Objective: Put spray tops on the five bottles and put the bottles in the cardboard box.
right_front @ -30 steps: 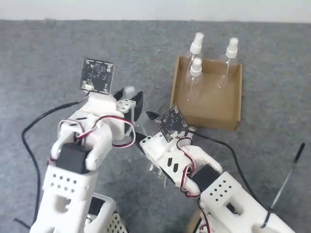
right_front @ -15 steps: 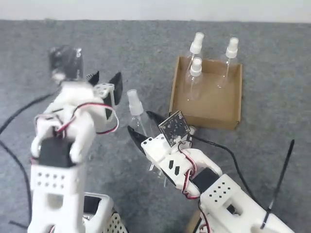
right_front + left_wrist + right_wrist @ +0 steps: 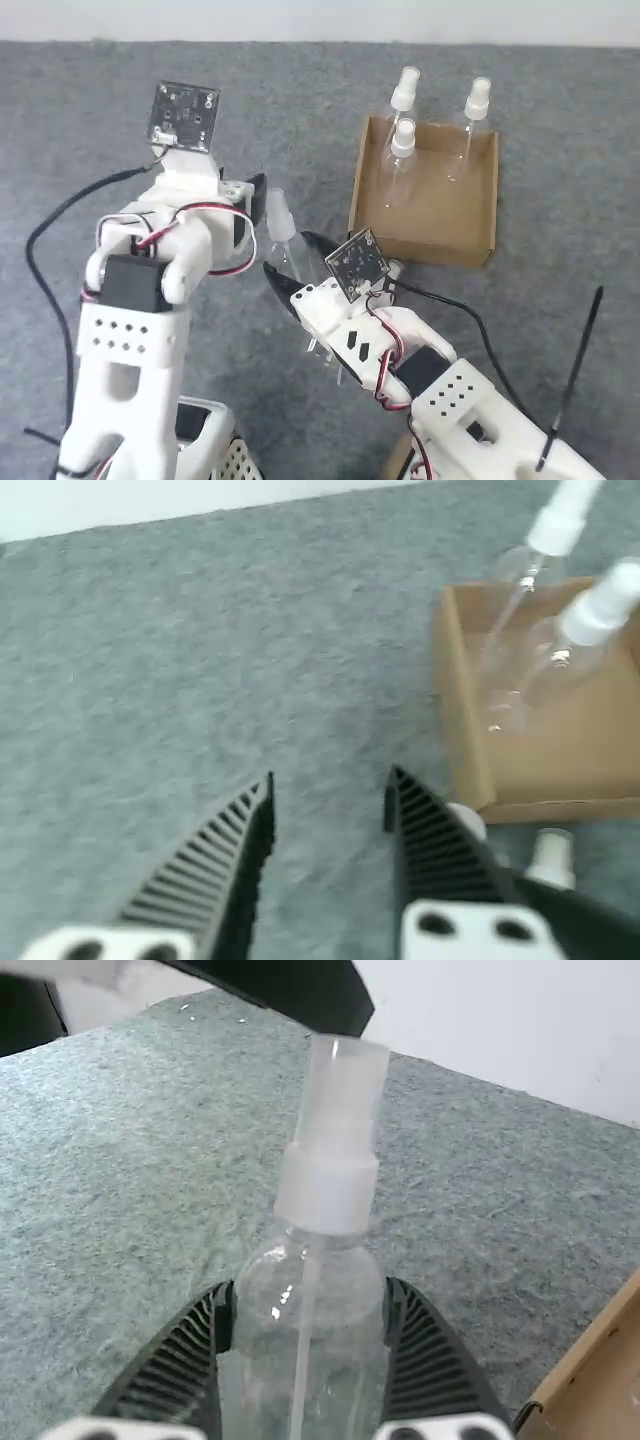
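Note:
A clear bottle (image 3: 287, 255) with a white spray top (image 3: 276, 212) stands upright between the fingers of my right gripper (image 3: 290, 268), which is shut on its body. In the right wrist view the bottle (image 3: 308, 1305) and its spray top (image 3: 330, 1140) sit squarely between the jaws. My left gripper (image 3: 252, 203) hangs open just left of the spray top, holding nothing; its own view shows the open gripper (image 3: 330, 805) over bare carpet. The cardboard box (image 3: 470, 245) at the back right holds three bottles with spray tops (image 3: 403, 137).
The grey carpet (image 3: 90, 110) covers the whole table. A white perforated block (image 3: 215, 445) sits at the front left by the left arm's base. A black cable (image 3: 45, 260) loops at the left and a thin black rod (image 3: 578, 375) leans at the front right.
The left gripper let go of the spray top, swung away to the left, then came back beside it. The right gripper kept the bottle nearly still.

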`<state>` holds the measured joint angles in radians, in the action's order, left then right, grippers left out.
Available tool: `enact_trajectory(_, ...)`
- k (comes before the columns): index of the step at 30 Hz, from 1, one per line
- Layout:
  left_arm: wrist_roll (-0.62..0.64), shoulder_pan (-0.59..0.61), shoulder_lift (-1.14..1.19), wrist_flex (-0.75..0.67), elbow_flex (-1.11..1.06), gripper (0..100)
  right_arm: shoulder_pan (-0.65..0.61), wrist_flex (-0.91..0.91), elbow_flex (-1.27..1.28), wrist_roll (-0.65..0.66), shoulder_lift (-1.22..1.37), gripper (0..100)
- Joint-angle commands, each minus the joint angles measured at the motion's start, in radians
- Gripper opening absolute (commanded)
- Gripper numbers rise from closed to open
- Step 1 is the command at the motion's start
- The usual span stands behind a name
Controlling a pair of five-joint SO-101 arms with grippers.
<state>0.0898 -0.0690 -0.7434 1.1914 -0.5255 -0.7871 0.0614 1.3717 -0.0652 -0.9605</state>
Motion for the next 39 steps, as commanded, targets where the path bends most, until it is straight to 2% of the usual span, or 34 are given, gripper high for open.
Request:
enact_trajectory(1,-0.043,-0.04,-0.068,0.078,0.036,17,0.008,-0.024,-0.014,-0.012,-0.042,0.6)
enact_trajectory(7,-0.071,0.015,-0.124,0.1,0.038,17,0.008,-0.024,-0.012,-0.012,-0.042,0.6)
enact_trajectory(12,-0.064,0.121,-0.229,0.1,0.024,16,0.012,-0.024,-0.005,-0.012,-0.047,0.6)
enact_trajectory(15,-0.071,0.16,-0.356,0.084,-0.064,12,0.007,0.018,-0.015,-0.015,-0.053,0.6)
enact_trajectory(19,-0.071,0.158,-0.531,-0.003,-0.292,9,0.031,0.143,-0.112,-0.012,-0.053,0.6)
enact_trajectory(24,-0.12,0.158,-0.66,-0.114,-0.536,9,0.094,0.311,-0.327,-0.011,-0.027,0.6)
enact_trajectory(29,-0.087,0.155,-0.732,-0.12,-0.562,10,0.139,0.42,-0.658,0.052,0.166,0.6)
enact_trajectory(31,-0.048,0.127,-0.756,-0.106,-0.564,15,0.136,0.486,-0.799,0.054,0.28,0.6)
enact_trajectory(35,-0.049,0.051,-0.801,-0.084,-0.598,27,0.122,0.644,-1.059,0.052,0.483,0.6)
enact_trajectory(39,-0.095,-0.035,-0.861,-0.11,-0.671,28,0.116,0.796,-1.274,0.051,0.611,0.6)
